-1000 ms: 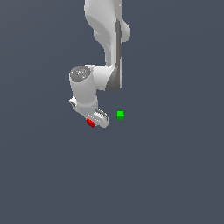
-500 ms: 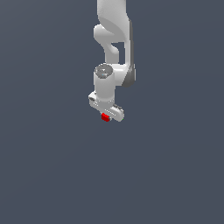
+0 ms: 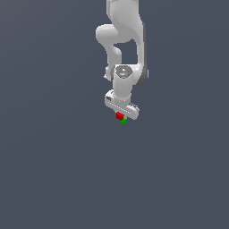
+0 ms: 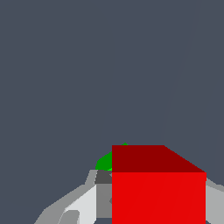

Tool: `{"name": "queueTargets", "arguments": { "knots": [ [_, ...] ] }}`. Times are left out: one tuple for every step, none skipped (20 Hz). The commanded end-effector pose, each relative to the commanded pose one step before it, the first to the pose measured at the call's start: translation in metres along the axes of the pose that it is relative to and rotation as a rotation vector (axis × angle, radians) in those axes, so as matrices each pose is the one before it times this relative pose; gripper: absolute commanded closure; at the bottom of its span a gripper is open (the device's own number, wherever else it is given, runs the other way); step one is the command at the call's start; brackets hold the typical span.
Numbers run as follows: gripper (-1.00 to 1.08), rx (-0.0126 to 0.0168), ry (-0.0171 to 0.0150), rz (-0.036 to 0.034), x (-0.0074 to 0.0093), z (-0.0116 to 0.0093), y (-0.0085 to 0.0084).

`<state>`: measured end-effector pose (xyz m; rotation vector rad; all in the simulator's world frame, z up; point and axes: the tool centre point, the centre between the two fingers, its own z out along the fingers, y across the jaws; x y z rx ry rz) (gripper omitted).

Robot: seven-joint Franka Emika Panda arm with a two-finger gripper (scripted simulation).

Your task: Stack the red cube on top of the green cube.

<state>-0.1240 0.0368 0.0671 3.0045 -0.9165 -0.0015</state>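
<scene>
The red cube [image 3: 119, 116] sits between the fingers of the end effector [image 3: 120, 117], directly beneath the white hand.

The tabletop [image 3: 53, 170] is the largest thing in view, a plain dark grey-blue surface that fills both pictures.

The arm [image 3: 123, 40] comes down from the top edge of the exterior view, bends at a rounded joint and ends in a vertical wrist pointing at the tabletop.

The end effector hangs at the bottom of that wrist, its crossbar slightly tilted in the exterior view. In the wrist view a light grey finger [image 4: 87, 203] presses against one side of the red cube [image 4: 157, 192] and another grey part shows at the other side, so the fingers are closed on it, parted only by its width.

The green cube [image 3: 124, 119] shows as a small sliver just below the red one and toward the exterior view's right. In the wrist view only a corner of it [image 4: 104, 162] peeks from behind the red cube. Whether the two touch cannot be told.
</scene>
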Motion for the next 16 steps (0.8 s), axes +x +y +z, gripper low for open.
{"name": "queueTargets", "arguments": {
  "knots": [
    [1.08, 0.00063, 0.00089, 0.00171, -0.01056, 0.00281, -0.00493],
    [1.08, 0.00000, 0.00000, 0.00000, -0.00274, 0.00082, -0.00149],
    [1.08, 0.00000, 0.00000, 0.00000, -0.00208, 0.00063, -0.00120],
    [1.08, 0.00000, 0.00000, 0.00000, -0.00145, 0.00045, -0.00088],
    [1.08, 0.00000, 0.00000, 0.00000, -0.00085, 0.00027, -0.00054],
    [1.08, 0.00000, 0.00000, 0.00000, -0.00028, 0.00009, -0.00018],
    [-0.92, 0.00000, 0.00000, 0.00000, 0.00000, 0.00000, 0.00000],
    [-0.92, 0.00000, 0.00000, 0.00000, 0.00000, 0.00000, 0.00000],
    [-0.92, 0.00000, 0.00000, 0.00000, 0.00000, 0.00000, 0.00000],
    [-0.92, 0.00000, 0.00000, 0.00000, 0.00000, 0.00000, 0.00000],
    [-0.92, 0.00000, 0.00000, 0.00000, 0.00000, 0.00000, 0.00000],
    [-0.92, 0.00000, 0.00000, 0.00000, 0.00000, 0.00000, 0.00000],
    [-0.92, 0.00000, 0.00000, 0.00000, 0.00000, 0.00000, 0.00000],
    [-0.92, 0.00000, 0.00000, 0.00000, 0.00000, 0.00000, 0.00000],
    [-0.92, 0.00000, 0.00000, 0.00000, 0.00000, 0.00000, 0.00000],
    [-0.92, 0.00000, 0.00000, 0.00000, 0.00000, 0.00000, 0.00000]
  ]
}}
